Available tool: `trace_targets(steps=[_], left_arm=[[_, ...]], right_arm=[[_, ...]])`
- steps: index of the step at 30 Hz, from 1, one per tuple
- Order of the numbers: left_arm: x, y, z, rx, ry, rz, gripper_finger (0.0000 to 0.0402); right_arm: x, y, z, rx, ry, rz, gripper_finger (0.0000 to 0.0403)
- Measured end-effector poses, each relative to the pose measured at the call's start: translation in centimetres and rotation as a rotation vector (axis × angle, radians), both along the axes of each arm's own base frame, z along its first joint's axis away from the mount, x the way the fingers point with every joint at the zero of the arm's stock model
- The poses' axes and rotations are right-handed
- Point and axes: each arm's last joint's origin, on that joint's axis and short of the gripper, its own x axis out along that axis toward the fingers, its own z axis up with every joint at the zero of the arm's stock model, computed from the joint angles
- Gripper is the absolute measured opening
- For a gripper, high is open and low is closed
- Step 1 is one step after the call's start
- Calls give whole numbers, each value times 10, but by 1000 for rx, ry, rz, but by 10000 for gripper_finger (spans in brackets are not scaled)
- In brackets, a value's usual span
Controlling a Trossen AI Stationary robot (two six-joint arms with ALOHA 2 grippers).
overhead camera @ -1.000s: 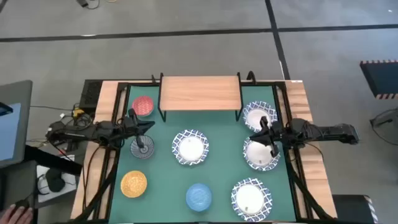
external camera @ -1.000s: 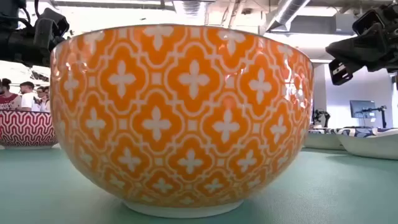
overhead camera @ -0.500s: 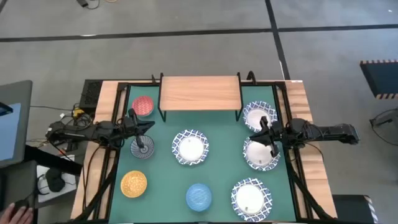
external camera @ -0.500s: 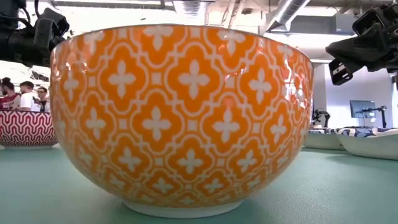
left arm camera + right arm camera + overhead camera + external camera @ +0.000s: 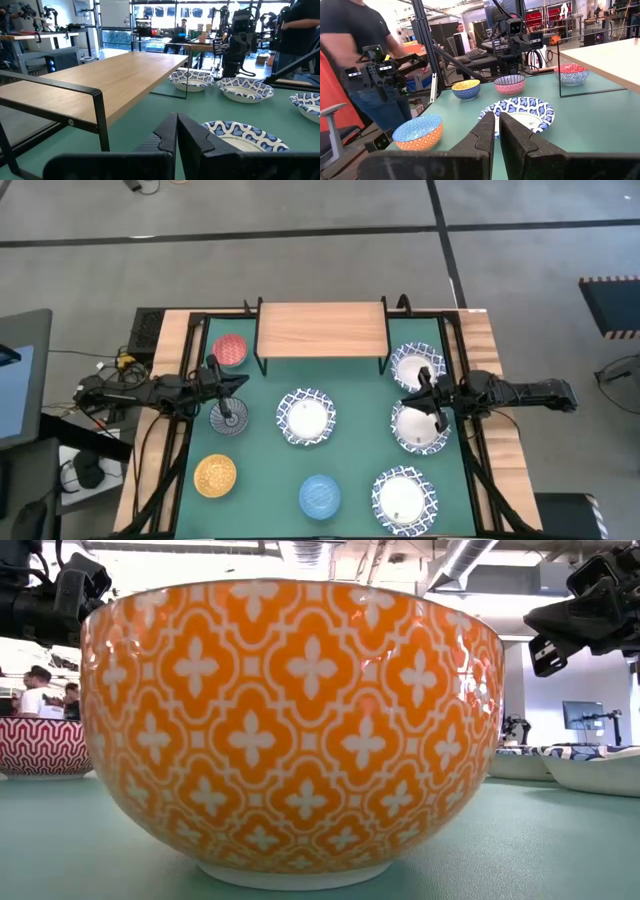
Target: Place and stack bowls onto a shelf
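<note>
The shelf (image 5: 322, 328) stands at the table's far edge, its plank top bare. Four small bowls sit on the green table: red (image 5: 230, 350), grey-blue patterned (image 5: 229, 418), yellow-orange (image 5: 215, 476), light blue (image 5: 319, 495). Four white lattice-rimmed bowls rest at centre (image 5: 306, 417) and along the right side (image 5: 416, 367), (image 5: 418, 428), (image 5: 403, 498). My left gripper (image 5: 243, 384) hovers shut between the red and grey-blue bowls. My right gripper (image 5: 404, 402) hovers shut between the two farther right-side white bowls. In the wrist views, the left gripper (image 5: 177, 122) and the right gripper (image 5: 497, 120) hold nothing.
In the low view the light blue bowl's orange outside (image 5: 290, 730) fills the picture close to the camera. Black frame rails run along the table's left and right sides (image 5: 190, 430). People stand in the room beyond the table (image 5: 355, 55). Open green surface lies in front of the shelf (image 5: 345, 385).
</note>
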Motion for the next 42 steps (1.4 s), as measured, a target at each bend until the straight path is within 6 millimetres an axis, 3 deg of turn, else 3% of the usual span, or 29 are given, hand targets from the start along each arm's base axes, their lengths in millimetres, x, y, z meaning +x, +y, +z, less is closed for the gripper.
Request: trace_targets(steps=[42], left_arm=[[-1, 2, 0, 33, 11, 48, 0]], right_arm=[[0, 0, 0, 0, 0, 0, 55]])
